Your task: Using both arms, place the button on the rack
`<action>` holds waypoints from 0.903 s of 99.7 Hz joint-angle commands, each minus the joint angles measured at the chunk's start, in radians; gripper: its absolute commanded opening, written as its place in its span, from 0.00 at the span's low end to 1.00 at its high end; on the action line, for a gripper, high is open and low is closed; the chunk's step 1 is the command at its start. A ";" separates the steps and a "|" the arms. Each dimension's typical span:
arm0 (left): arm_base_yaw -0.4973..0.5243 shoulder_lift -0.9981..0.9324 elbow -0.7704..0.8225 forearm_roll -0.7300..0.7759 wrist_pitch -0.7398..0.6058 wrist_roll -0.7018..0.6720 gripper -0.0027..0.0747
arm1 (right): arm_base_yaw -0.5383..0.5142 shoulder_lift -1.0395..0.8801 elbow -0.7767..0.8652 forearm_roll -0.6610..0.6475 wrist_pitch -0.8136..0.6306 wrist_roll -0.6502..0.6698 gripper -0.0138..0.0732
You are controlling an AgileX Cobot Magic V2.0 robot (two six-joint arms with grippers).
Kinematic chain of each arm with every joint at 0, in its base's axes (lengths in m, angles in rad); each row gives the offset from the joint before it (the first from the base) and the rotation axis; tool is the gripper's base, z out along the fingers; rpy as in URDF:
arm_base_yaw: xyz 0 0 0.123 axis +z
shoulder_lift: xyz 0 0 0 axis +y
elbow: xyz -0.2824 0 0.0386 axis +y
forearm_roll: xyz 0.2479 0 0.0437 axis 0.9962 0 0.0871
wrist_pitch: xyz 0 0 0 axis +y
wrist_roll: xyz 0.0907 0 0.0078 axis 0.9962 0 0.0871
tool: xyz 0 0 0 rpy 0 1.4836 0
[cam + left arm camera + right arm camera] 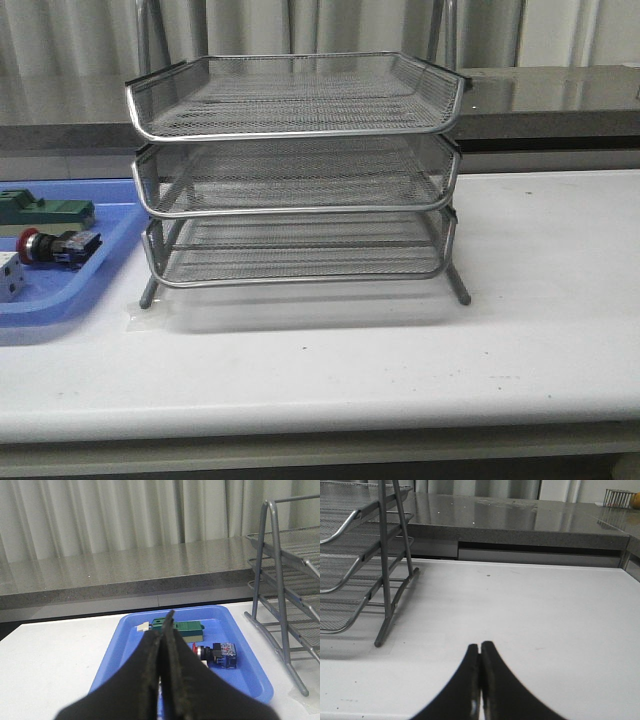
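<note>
The button [55, 246], red cap and blue-and-black rear block, lies on its side in the blue tray [60, 295] left of the rack; it also shows in the left wrist view [220, 654]. The silver wire-mesh three-tier rack [300, 170] stands mid-table, its trays empty. Neither arm shows in the front view. My left gripper [167, 622] is shut and empty, above the blue tray [240, 665] and short of the button. My right gripper [480, 647] is shut and empty over bare white table, to the right of the rack's leg [387, 625].
In the blue tray a green block [45, 210] lies behind the button and a white cube [8, 275] in front of it. A grey counter ledge [540, 100] and curtains run behind the white table [520, 330].
</note>
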 commanded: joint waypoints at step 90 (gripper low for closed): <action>-0.006 -0.031 0.034 -0.007 -0.087 -0.011 0.01 | -0.002 0.473 -0.646 0.115 0.367 -0.001 0.09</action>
